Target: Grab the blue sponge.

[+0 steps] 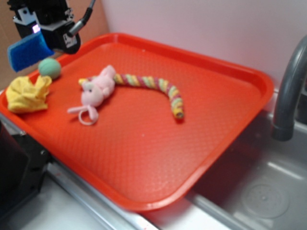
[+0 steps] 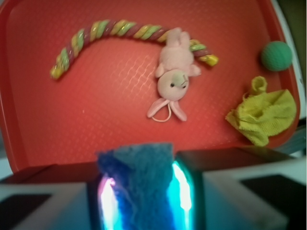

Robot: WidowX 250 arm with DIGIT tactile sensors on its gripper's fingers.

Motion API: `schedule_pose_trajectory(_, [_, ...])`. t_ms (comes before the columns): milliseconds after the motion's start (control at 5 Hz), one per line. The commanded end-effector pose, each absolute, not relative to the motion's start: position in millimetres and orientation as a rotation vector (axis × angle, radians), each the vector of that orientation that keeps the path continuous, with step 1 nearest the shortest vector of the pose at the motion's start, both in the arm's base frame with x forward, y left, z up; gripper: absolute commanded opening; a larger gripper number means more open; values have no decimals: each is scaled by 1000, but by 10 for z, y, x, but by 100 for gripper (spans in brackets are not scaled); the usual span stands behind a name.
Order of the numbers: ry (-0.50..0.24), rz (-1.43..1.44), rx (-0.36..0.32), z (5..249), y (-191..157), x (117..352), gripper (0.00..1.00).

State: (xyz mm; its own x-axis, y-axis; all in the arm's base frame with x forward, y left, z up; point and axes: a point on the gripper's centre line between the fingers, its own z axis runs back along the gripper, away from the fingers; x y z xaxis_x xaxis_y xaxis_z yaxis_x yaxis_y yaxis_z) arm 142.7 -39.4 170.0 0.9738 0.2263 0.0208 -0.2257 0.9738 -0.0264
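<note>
The orange tray (image 1: 230,120) lay tilted over a sink, and every place here is told from it. The hand (image 1: 36,45) hung raised above its far left corner, clamped on the blue sponge (image 1: 26,51), held clear of the tray.

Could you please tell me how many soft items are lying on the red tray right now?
4: yellow cloth at the left edge, green ball behind it, pink plush mid-tray, striped rope beside it.
</note>
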Motion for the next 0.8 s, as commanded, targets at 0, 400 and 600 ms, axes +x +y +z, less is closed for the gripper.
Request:
schedule_pose_trajectory(0, [-79, 255, -8, 2050, -603, 1478, 0])
schedule_pose_trajectory(400, [-87, 223, 8, 2087, -570, 1510, 0])
schedule_pose_trajectory(600, [-76, 210, 20, 2077, -591, 1503, 0])
